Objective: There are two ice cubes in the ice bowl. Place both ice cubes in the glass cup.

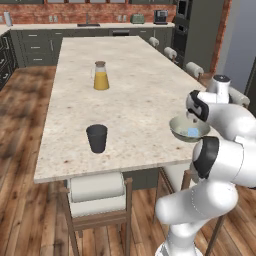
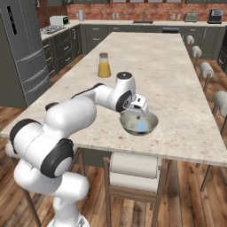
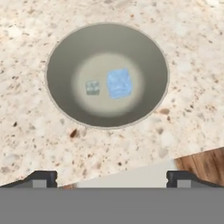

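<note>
The end effector hangs wide open and empty above the ice bowl; the small cube may slip away between the fingers.

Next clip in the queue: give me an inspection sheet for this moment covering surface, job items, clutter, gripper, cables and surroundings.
Surface: pale speckled stone island counter.
Job's things: ice bowl near the counter's front edge, holding a larger blue ice cube and a smaller greyish ice cube, apart from each other. Glass cup upright further along the same edge; I cannot see into it.
Clutter: carafe of orange juice standing mid-counter.
Gripper: gripper above the bowl, fingers wide apart, holding nothing.
Cables: nothing seen.
Surroundings: stools tucked at the island, wood floor, dark cabinets, brick back wall, fridge.
</note>
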Motion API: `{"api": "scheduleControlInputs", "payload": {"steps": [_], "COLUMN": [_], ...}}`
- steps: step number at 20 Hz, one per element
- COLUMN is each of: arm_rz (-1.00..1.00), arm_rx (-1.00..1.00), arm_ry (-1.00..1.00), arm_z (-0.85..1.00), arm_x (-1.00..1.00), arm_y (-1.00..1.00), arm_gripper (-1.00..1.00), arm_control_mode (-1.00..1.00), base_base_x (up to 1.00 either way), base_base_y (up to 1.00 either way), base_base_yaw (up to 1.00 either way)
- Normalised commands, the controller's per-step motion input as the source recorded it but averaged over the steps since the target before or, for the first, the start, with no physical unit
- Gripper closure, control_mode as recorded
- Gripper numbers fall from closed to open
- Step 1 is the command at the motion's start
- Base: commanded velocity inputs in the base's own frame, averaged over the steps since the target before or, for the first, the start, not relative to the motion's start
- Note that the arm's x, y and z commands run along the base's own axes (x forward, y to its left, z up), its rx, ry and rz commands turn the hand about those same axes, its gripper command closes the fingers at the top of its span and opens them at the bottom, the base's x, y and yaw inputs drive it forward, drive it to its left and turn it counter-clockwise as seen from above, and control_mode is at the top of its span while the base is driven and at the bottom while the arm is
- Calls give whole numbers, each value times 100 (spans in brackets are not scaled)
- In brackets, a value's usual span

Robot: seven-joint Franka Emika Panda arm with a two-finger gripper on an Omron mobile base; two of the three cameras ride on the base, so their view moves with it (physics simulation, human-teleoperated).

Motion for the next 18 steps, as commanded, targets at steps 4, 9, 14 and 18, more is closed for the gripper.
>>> {"api": "scheduleControlInputs", "payload": {"steps": [4, 9, 14, 18], "arm_rz": [0, 0, 1, 1], "arm_rx": [-4, -2, 0, 0], "arm_ry": [0, 0, 1, 0], "arm_z": [-41, -38, -31, -26], "arm_x": [44, 39, 38, 38], "arm_y": [-10, -15, -20, -14], "arm_gripper": [-100, -100, -100, -100], "arm_control_mode": [-100, -100, -100, -100], "base_base_x": [0, 0, 0, 0], "base_base_y": [0, 0, 0, 0], "base_base_yaw": [0, 0, 0, 0]}}
